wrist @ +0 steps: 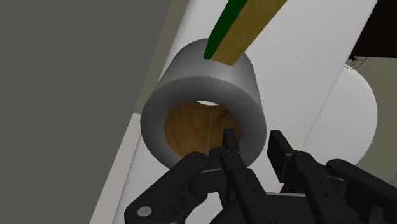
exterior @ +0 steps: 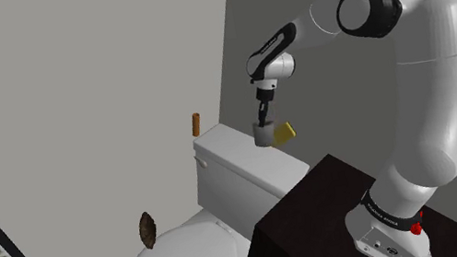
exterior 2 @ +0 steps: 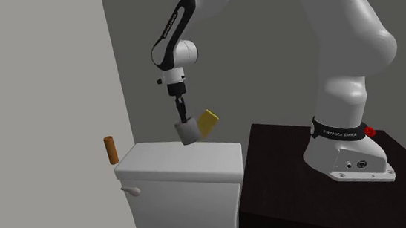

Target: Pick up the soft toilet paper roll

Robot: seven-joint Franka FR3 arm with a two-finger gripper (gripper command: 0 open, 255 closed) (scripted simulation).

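The toilet paper roll (wrist: 191, 79), drawn plain grey around a brown cardboard core, sits in the gripper (wrist: 252, 143) over the toilet tank lid (exterior 2: 160, 157). In the shoulder view it is toward the lid's far edge, by the dark wall. The jaws are clamped on the roll's wall, one finger reaching into the core and the other pressing on the outside. I cannot tell whether the roll's lower edge rests on the lid or is just clear of it. A yellow sponge with a green face (exterior 2: 208, 122) stands tilted just beside the roll, perhaps leaning on it.

The roll should be light and yielding. The wound paper will probably give under the pinch, while the cardboard tube behind it adds some stiffness. A hold through the wall seems sound and needs only modest force. The outer wraps could slip or dent, and the sponge could topple if the roll is drawn away.
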